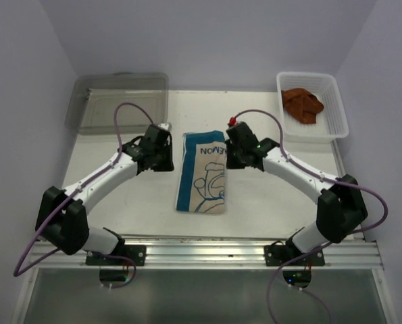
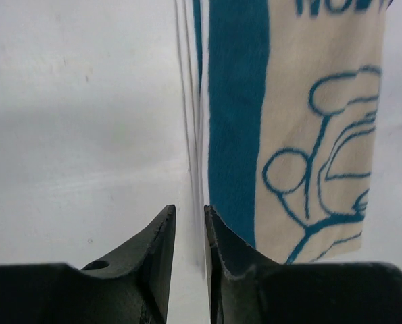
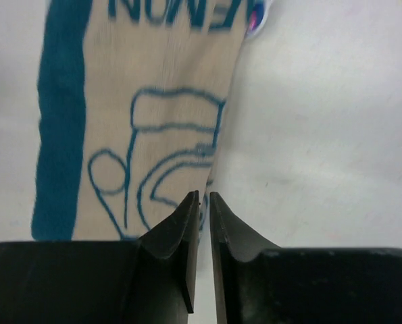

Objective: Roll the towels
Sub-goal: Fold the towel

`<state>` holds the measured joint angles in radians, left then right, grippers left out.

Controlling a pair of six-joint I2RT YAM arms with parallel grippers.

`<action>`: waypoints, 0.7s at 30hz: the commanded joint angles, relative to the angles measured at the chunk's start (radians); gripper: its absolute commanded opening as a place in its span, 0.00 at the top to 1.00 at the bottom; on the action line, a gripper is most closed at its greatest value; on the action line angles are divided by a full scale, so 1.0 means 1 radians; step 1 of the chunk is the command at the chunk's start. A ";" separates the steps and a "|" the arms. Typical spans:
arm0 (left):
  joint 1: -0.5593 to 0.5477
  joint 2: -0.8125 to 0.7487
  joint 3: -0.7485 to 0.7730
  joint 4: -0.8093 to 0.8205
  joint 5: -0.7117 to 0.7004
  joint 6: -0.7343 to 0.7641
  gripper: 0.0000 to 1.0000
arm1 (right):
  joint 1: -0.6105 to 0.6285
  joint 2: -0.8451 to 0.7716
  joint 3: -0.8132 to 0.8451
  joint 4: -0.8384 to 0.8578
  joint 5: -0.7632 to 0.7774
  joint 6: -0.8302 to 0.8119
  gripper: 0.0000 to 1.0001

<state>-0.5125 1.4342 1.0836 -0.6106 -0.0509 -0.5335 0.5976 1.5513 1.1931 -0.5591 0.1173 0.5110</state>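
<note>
The left end effector is sitting at about 9 o'clock of the cream towel, just beside its blue left border. In the left wrist view its fingers are standing only a narrow slit apart. The towel's layered left edge is running down toward that slit, but it is not clear whether the edge is touching the inner finger. Nothing is showing as clamped. The right end effector is sitting at about 2 o'clock of the same towel, just beside its right edge near the blue lettering. In the right wrist view its fingers are likewise standing a thin gap apart, with only pale tabletop showing through and no cloth between them. The cream towel is lying flat and unrolled at the middle of the tabletop, long side running from 12 to 6 o'clock, drawing facing up. The rust-brown towel is lying crumpled inside the white mesh basket at 1 o'clock of the tabletop, well apart from both arms. A clear plastic bin is resting at 11 o'clock.
</note>
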 commanded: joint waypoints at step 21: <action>-0.087 -0.331 -0.577 0.282 0.192 -0.287 0.37 | 0.324 -0.226 -0.440 0.182 -0.057 0.325 0.57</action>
<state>-0.5880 1.1393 0.5060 -0.4236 0.1272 -0.7757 0.9138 1.3045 0.7605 -0.4519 0.0662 0.7975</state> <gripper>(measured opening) 0.642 0.431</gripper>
